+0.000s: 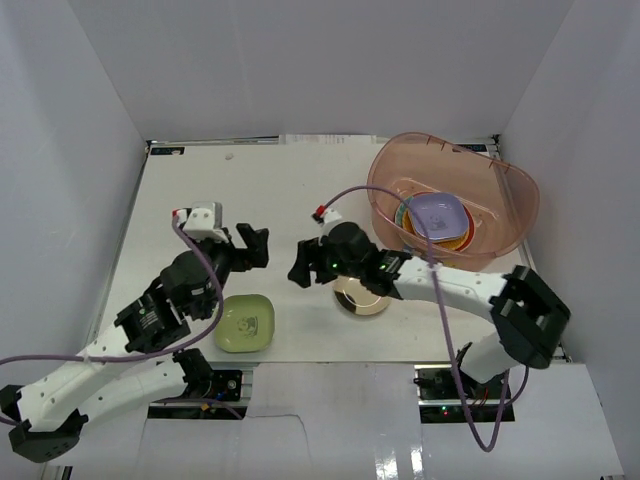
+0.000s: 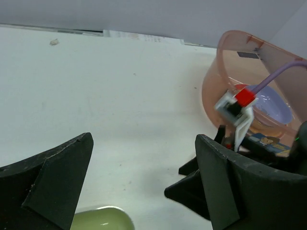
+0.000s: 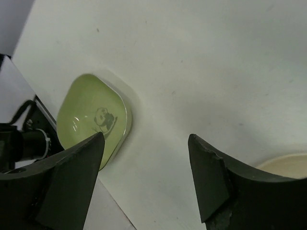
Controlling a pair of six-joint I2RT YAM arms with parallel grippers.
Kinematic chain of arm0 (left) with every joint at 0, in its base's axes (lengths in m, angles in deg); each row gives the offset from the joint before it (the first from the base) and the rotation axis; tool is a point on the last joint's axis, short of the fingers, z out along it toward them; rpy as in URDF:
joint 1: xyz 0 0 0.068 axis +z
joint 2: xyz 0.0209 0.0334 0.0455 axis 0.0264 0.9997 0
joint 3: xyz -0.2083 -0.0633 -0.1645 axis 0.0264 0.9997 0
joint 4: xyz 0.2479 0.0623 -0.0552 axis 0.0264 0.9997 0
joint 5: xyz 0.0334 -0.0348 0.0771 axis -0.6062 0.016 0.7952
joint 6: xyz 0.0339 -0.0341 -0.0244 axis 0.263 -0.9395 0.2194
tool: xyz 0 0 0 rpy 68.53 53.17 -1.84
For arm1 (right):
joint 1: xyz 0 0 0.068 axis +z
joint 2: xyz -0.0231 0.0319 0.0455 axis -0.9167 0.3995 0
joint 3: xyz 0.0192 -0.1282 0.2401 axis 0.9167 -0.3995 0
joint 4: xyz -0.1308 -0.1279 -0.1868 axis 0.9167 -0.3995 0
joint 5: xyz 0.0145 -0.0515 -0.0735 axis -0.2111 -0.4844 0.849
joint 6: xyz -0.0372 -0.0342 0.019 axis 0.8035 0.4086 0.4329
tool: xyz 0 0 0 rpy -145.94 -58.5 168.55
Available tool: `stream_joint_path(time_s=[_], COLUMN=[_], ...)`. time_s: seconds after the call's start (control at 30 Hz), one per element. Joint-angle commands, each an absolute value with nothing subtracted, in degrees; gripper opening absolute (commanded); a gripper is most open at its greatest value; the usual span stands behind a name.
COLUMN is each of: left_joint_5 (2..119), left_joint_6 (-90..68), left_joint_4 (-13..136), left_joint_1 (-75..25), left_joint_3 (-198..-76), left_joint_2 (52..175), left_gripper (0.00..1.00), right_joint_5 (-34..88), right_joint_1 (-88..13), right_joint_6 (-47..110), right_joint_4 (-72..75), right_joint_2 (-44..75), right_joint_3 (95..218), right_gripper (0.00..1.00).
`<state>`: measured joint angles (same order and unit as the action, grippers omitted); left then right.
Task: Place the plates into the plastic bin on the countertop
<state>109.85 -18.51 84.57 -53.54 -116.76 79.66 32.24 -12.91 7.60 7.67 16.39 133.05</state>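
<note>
Left claw (image 1: 252,246) and right claw (image 1: 303,266) both gape empty, one green plate (image 1: 245,323) hugs the surface's (image 1: 250,180) near edge, far-left roomy.

Lavender plate (image 1: 440,213) — topmost in bin (image 1: 511,216)

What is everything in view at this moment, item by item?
plastic bin: one, translucent pinkish-brown, far right of the countertop.
plate stack: count hidden, orange and green edges showing, inside the bin.
lavender plate: one, on top of that stack.
green plate: one, squarish, pale green, near edge, by the left arm.
gold plate: one, round, glossy, partly under the right arm.
countertop: one, white.
left gripper: open, empty, beyond the green plate.
right gripper: open, empty, left of the gold plate.
</note>
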Motion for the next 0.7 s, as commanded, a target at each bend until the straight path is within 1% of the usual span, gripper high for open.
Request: stream_joint_path(time_s=[0.0,0.1,0.2,0.3,0.33,0.4,0.43,0.47,0.5,0.53,0.57,0.6,0.67], left_joint_5=[114.92,116.86,116.25,114.06,112.75,110.90,109.06,107.91,106.94,106.15,105.01,104.39,102.73], left_joint_6=[-22.14,-21.53,-20.56,-19.33,-19.06,-18.54,-18.62,-18.71,-18.80,-18.88,-18.89,-18.80,-18.71], left_joint_4=[90.79,90.71,88.95,87.37,87.11,86.40,86.49,86.49,86.40,86.31,86.23,86.14,85.87], left_joint_1=[-53.07,-53.16,-53.07,-52.98,-52.81,-51.93,-50.97,-50.44,-49.91,-49.47,-48.68,-48.33,-47.62], left_joint_3=[-112.76,-109.50,-107.91,-106.94,-106.59,-106.15,-105.97,-105.89,-105.80,-105.71,-105.71,-105.62,-105.53], left_joint_2=[71.87,69.48,68.85,69.91,70.43,71.14,71.49,71.58,71.58,71.49,70.97,70.79,70.09], left_gripper=[0.98,0.98,0.98,0.98,0.98,0.98,0.98,0.98,0.98,0.98,0.98,0.98,0.98], right_joint_5=[40.43,43.06,43.08,40.28,39.83,39.21,39.12,39.12,40.34,41.31,42.36,43.68,46.41], right_joint_1=[-5.65,-1.42,0.52,0.78,0.87,1.05,1.05,1.05,0.96,0.96,0.61,0.26,-2.19], right_joint_6=[4.31,1.76,-1.49,-4.21,-4.48,-5.10,-5.19,-5.28,-5.45,-5.45,-5.28,-4.75,-1.95], right_joint_4=[13.02,12.32,12.06,13.46,13.46,13.11,13.20,13.46,13.46,13.55,13.55,13.46,13.03], right_joint_2=[23.78,30.55,35.56,39.26,40.92,42.42,43.65,44.01,44.19,43.58,42.79,41.82,37.70], right_joint_3=[136.45,138.74,140.59,141.30,142.43,143.66,144.54,144.81,144.99,145.08,144.90,144.90,144.73], right_gripper=[0.77,0.77,0.74,0.70,0.67,0.59,0.48,0.41,0.23,0.16,0.11,0.08,0.08])
